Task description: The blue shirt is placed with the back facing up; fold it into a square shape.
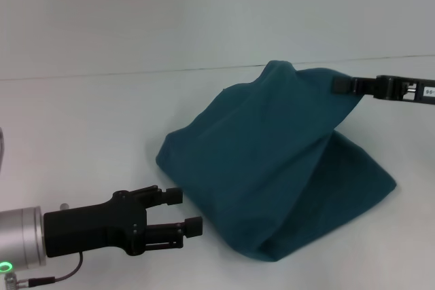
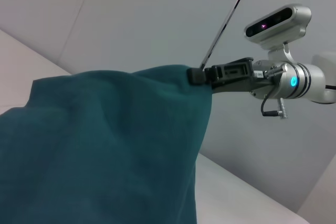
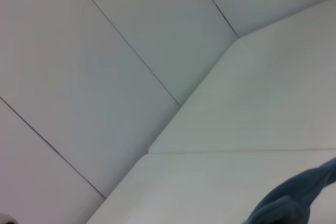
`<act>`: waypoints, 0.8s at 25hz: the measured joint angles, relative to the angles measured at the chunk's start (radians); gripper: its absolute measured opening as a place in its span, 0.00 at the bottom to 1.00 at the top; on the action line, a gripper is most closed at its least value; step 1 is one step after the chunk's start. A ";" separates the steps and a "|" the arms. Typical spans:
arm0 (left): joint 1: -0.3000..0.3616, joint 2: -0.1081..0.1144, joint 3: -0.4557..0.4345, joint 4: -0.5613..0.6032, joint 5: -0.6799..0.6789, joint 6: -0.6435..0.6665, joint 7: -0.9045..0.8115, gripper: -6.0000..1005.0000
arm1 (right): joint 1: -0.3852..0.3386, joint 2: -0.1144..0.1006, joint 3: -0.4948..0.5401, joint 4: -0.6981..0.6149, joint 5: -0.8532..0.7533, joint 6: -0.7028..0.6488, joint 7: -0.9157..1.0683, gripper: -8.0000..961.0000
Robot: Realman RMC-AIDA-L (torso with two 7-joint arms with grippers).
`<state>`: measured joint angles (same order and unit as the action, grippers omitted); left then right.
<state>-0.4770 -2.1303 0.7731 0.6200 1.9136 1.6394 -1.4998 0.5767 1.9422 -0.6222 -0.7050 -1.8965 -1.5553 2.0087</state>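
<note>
The blue shirt (image 1: 272, 168) is a dark teal cloth, partly lifted off the white table (image 1: 81, 140) into a tent shape. My right gripper (image 1: 338, 85) is shut on the shirt's upper right edge and holds it up; the left wrist view shows the same gripper (image 2: 197, 75) pinching the shirt (image 2: 105, 145). My left gripper (image 1: 183, 212) hovers low at the front left, open, just short of the shirt's near edge, with nothing between its fingers. A scrap of the shirt (image 3: 289, 203) shows in the right wrist view.
The white table runs back to a pale wall (image 1: 204, 11). Bare table surface lies left of the shirt and behind it. The right arm's wrist camera (image 2: 275, 24) shows above its gripper.
</note>
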 joint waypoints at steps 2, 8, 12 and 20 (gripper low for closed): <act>0.001 0.000 -0.002 0.000 -0.001 0.003 -0.001 0.87 | 0.000 -0.002 0.008 -0.011 0.004 -0.012 0.002 0.04; 0.001 0.000 -0.004 0.000 -0.002 0.005 -0.004 0.87 | -0.002 -0.007 0.045 -0.021 0.011 -0.053 -0.001 0.04; -0.002 -0.001 -0.005 0.000 -0.001 0.005 -0.007 0.87 | -0.004 -0.008 0.047 -0.022 0.011 -0.055 -0.013 0.04; -0.005 -0.002 -0.001 0.001 -0.004 -0.002 -0.010 0.87 | 0.010 -0.003 0.053 -0.022 0.016 -0.057 -0.036 0.05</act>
<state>-0.4817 -2.1322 0.7717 0.6205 1.9096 1.6377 -1.5100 0.5865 1.9393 -0.5694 -0.7272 -1.8807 -1.6124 1.9730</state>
